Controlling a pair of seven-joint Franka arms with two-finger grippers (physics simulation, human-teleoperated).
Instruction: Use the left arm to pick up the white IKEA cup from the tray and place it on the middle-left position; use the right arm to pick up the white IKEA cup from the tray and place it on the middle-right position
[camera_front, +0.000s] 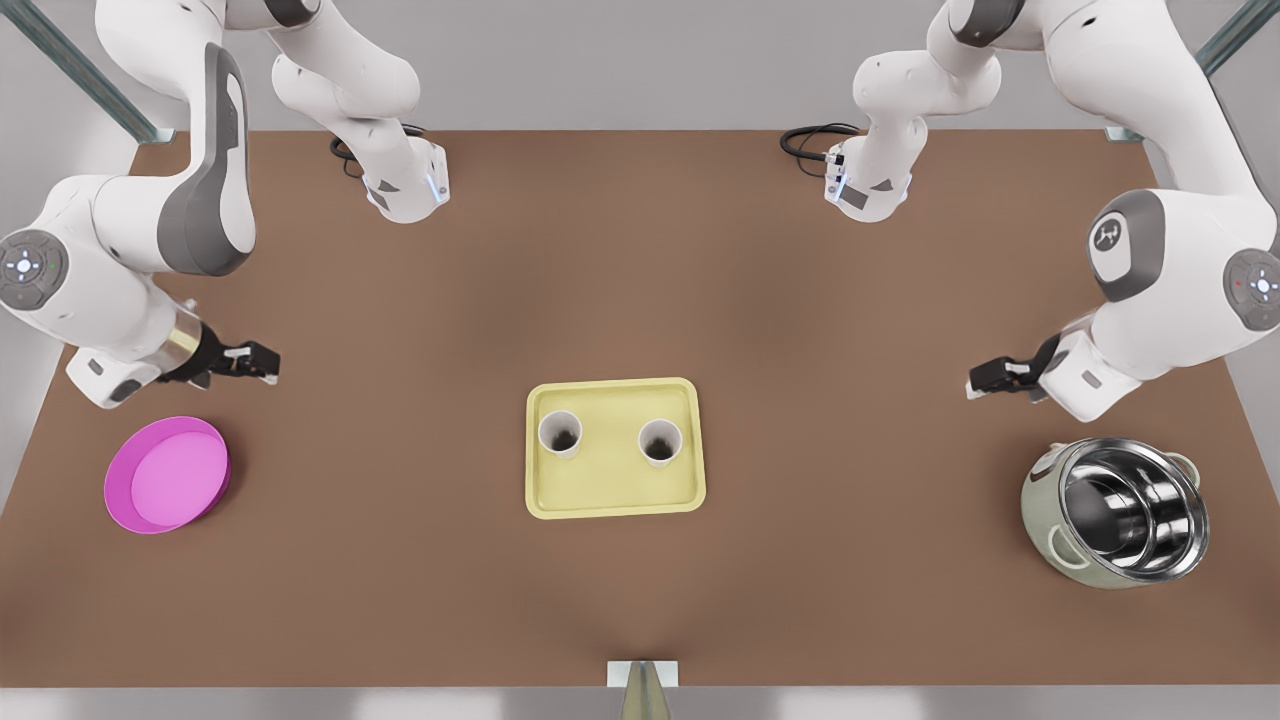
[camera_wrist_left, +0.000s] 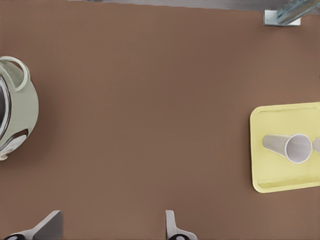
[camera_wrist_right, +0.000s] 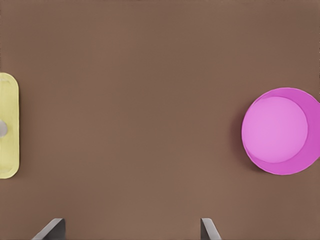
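both white cups stood on the tray, both arms waiting off to the sides.

the brown table (camera_front: 640, 250) carried the steel pot (camera_front: 1115, 525) at the front view's right, the pale yellow tray (camera_front: 614, 495) in the middle and the magenta bowl (camera_front: 167, 474) at the left. two white cups (camera_front: 560, 434) (camera_front: 660, 441) stood upright on the tray, apart. the left gripper (camera_front: 982, 383) hovered open over the table between the tray and the pot; the right gripper (camera_front: 258, 362) hovered open over the table between the tray and the bowl.

We see our left gripper (camera_front: 985, 381) at the front view's right, fingers (camera_wrist_left: 170, 227) spread, empty. Our right gripper (camera_front: 262, 362) at the front view's left, likewise spread, empty.
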